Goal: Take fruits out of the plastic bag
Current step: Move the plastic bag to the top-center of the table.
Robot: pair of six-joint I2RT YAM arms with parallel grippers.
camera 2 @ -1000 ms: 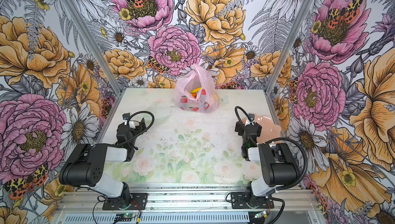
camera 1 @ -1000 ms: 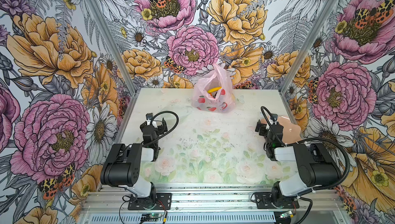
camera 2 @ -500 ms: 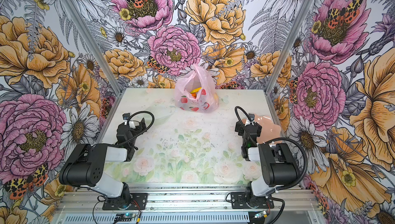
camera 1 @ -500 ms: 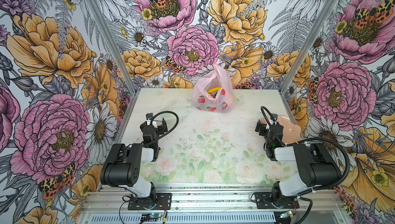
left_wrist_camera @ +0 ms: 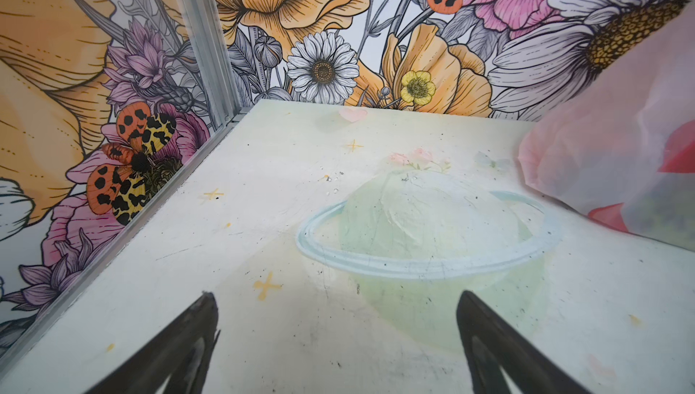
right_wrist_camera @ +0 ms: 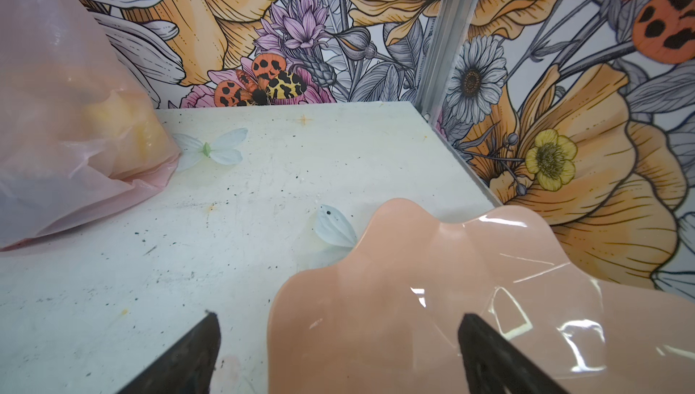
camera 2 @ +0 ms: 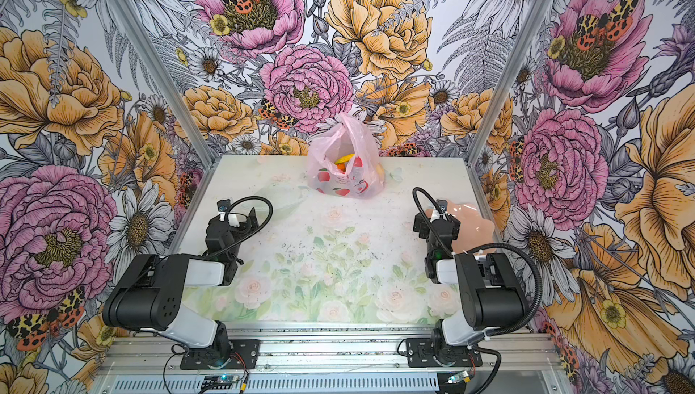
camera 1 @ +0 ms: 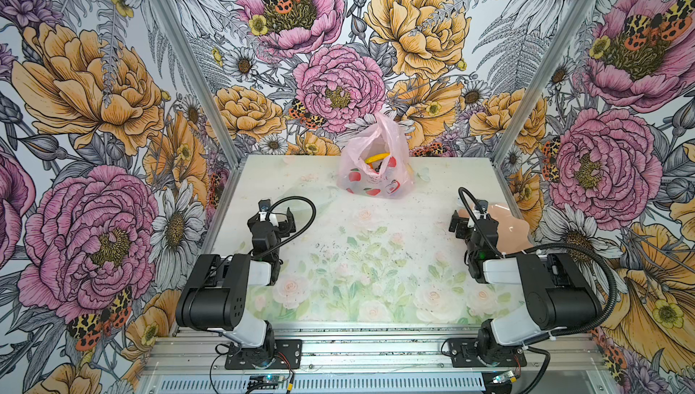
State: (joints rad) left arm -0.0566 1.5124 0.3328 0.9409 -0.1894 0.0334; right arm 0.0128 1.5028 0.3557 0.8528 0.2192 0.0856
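Two grippers show in both top views, left gripper (camera 1: 276,217) and right gripper (camera 1: 467,221), jaws wide and empty, while the plastic bag (camera 1: 374,174) sits at twelve o'clock with fruits (camera 1: 376,157) inside. Left wrist view: only table (left_wrist_camera: 263,222) between the jaws. Right wrist view: peach dish (right_wrist_camera: 413,279) beneath; pinching thin film could drag the whole bag, not a fruit.

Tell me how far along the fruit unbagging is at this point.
Done: nothing yet; no fruit lies on the table or on the visible part of the peach dish. In hand: nothing; the left gripper and right gripper are both open and empty, well short of the plastic bag. Left: everything; the bag stands at the far edge with a yellow fruit showing in its mouth.
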